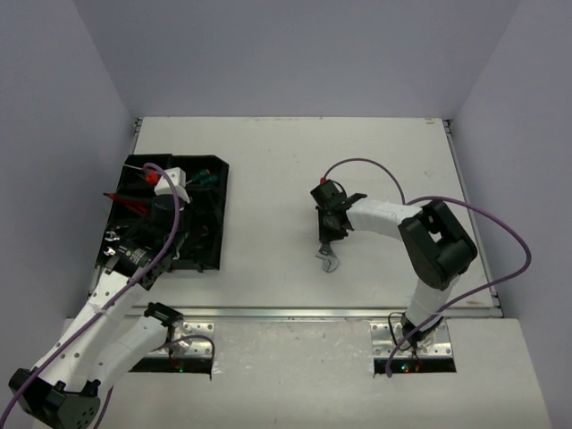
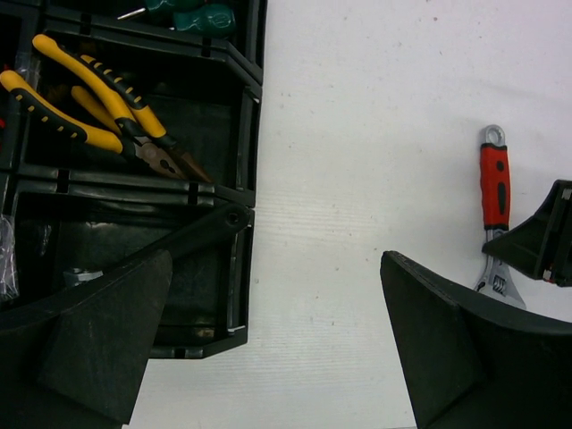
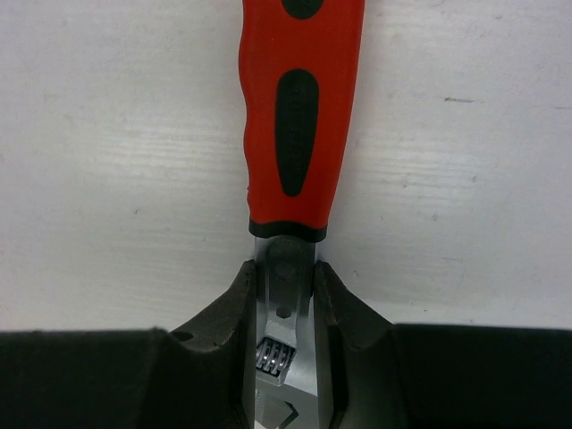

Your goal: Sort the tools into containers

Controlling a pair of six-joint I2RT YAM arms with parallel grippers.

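While your left gripper [image 2: 277, 313] hangs wide open over the black plastic organizer tray [image 2: 241, 134], your right arm's [image 1: 429, 241] folded leftward, right gripper [image 3: 286, 295] pinching the red-handled silver adjustable wrench [image 3: 299, 134] on the white table [image 1: 268, 179].

Stretches the left arm [image 1: 98, 331] forward to hang the left gripper [image 2: 277, 259] above the near right corner of the tray [image 2: 248, 134], fingers spread wide. Folds the right arm [image 1: 438, 246] at the elbow, well right of the tray, right gripper [image 3: 284, 268] pressed tight on the metal neck of the adjustable wrench [image 3: 299, 134].
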